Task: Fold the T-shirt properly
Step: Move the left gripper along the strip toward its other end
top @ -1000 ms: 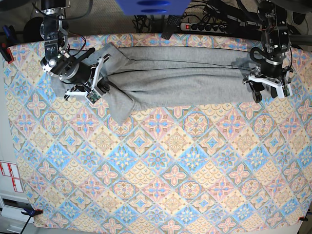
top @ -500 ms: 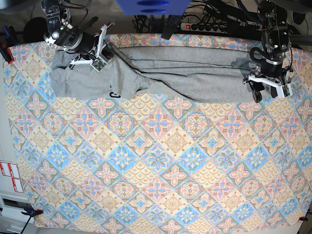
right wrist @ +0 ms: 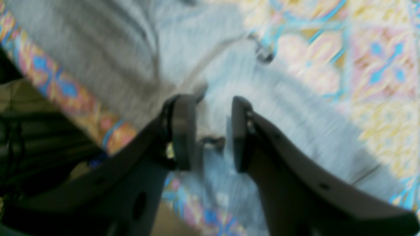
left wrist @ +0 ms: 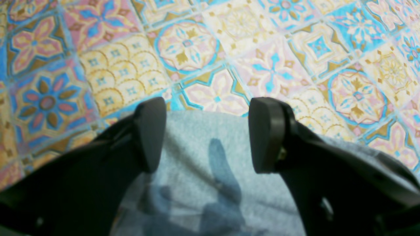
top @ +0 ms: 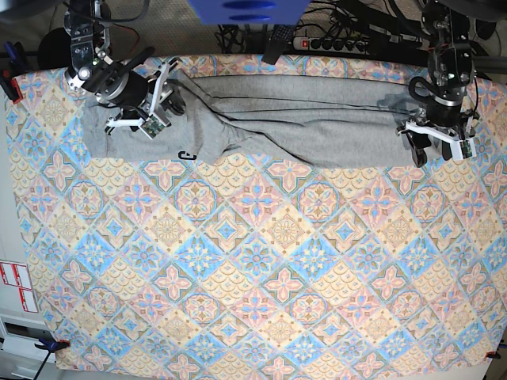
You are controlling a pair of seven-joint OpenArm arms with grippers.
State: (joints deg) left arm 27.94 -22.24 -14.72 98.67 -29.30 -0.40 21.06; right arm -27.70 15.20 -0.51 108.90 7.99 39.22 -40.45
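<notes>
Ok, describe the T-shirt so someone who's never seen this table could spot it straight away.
Look at the far edge of the patterned tablecloth, between the two arms. The T-shirt lies there as a long band, bunched at the end by the right gripper. It is the only plain grey cloth, with a bit of black lettering showing.

Both black two-fingered grippers sit over the grey cotton T-shirt (top: 301, 119): left gripper (left wrist: 206, 134) wide apart, right gripper (right wrist: 210, 131) narrower.
</notes>
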